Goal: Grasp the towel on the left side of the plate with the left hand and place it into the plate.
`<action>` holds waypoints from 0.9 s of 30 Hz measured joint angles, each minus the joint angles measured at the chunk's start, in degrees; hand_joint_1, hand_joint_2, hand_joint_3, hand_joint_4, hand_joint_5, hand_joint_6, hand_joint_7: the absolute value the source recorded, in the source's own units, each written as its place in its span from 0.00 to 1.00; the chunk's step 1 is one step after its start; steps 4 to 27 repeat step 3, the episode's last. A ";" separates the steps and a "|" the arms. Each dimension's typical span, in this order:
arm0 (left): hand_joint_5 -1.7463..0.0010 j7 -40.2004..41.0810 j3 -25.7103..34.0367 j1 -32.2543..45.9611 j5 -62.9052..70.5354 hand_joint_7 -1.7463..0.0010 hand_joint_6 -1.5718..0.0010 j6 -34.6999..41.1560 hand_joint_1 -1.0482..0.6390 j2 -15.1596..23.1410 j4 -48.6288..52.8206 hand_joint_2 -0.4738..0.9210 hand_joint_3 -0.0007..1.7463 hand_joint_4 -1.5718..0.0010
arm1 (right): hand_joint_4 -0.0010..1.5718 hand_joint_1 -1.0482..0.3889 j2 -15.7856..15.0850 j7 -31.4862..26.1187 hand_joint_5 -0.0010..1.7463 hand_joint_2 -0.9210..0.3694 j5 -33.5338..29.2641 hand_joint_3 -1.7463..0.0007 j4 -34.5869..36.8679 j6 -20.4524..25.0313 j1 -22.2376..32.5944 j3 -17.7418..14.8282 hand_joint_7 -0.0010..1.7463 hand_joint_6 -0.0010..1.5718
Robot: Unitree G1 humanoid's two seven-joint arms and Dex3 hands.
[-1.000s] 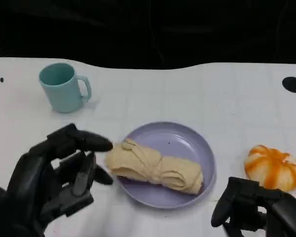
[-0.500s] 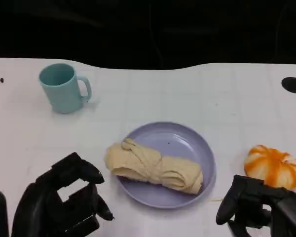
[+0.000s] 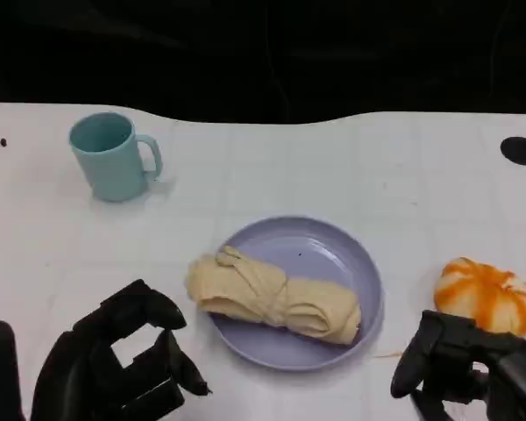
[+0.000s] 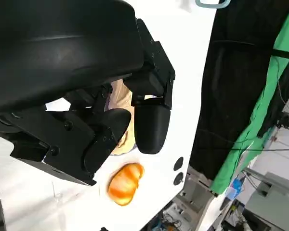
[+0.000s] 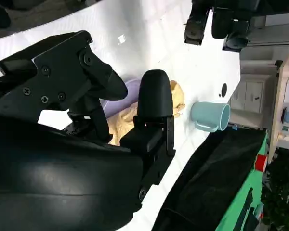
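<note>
My black left hand (image 3: 114, 364) hangs empty with its fingers apart, near the table's front edge, clear of the rolled beige cloth towel (image 3: 272, 296). That towel lies across the round lavender plate (image 3: 333, 254), one end overhanging the left rim (placement looks essentially done). The black right hand (image 3: 469, 368) idles empty, fingers loosely curled.
</note>
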 measured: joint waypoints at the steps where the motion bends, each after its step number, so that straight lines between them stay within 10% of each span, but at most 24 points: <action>1: 0.00 0.00 -0.07 0.00 0.05 0.03 0.57 -0.02 0.59 0.33 0.00 0.70 0.79 0.47 | 0.46 0.71 0.00 0.05 1.00 0.27 0.00 0.36 0.02 -0.22 0.06 -0.06 0.82 0.41; 27: 0.00 0.00 -0.11 -0.01 0.08 0.03 0.56 -0.04 0.59 0.88 0.00 0.69 0.79 0.46 | 0.46 0.71 -0.01 0.17 1.00 0.27 -0.02 0.36 0.03 -0.43 0.13 -0.15 0.82 0.41</action>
